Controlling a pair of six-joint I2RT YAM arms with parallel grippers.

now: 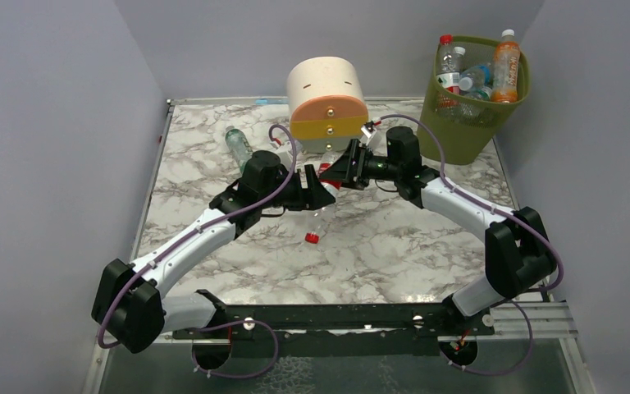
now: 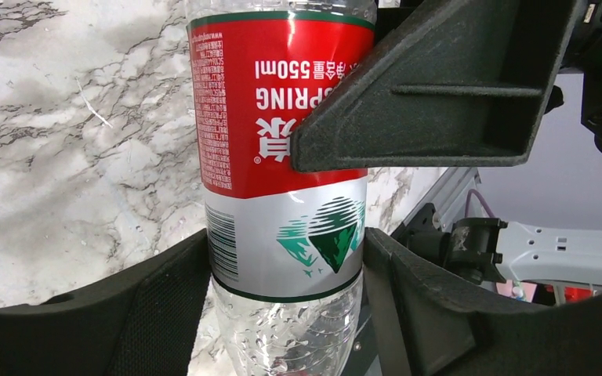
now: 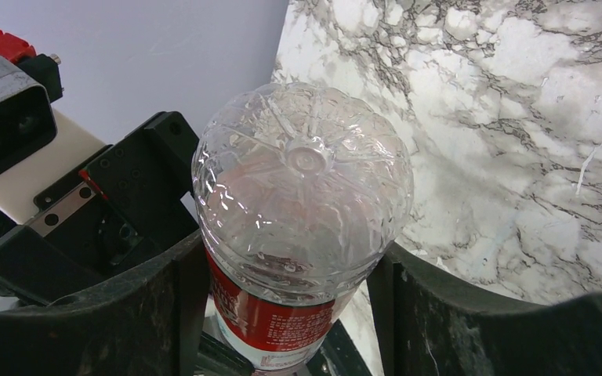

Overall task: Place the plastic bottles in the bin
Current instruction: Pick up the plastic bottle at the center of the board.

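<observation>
One bottle sits clamped in left tool (right tool grips its base).

The clear red-labelled plastic bottle exceeds the left wrist view's top and bottom edges. A black gripper finger covers part of its label text.

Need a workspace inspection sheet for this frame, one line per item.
Surface: marble-pattern table, intact.
Job's things: bin back right, holding several bottles, orange bottle poking above the rim; green-label bottle lying back left; red-label bottle held mid-table.
Clutter: round drawer unit, back centre.
Grippers: left end effector and right end effector both shut on the red-label bottle, right at its base.
Cables: purple cable looped along each arm, no snag seen.
Surroundings: plain walls; nothing else seen.
</observation>
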